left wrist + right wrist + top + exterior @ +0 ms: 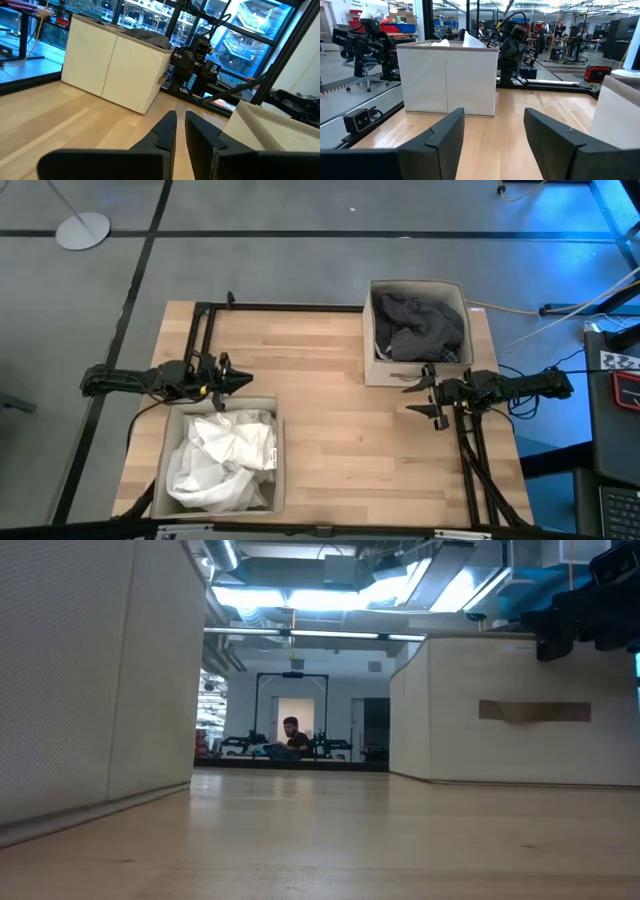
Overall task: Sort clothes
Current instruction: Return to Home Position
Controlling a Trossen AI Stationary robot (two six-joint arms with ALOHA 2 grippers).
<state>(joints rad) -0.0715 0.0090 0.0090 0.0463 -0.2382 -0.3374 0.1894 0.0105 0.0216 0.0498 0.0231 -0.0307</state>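
So, two beige fabric bins sit well apart on the wooden bench. The far bin is in the right corner and holds a crumpled heap of dark grey clothes. The right gripper hangs just beside its front wall, fingers half open. The near bin on the left is stuffed with rumpled white clothes. The left gripper is just beside its far rim, fingers pressed together. Way back in the room there's a person sitting.
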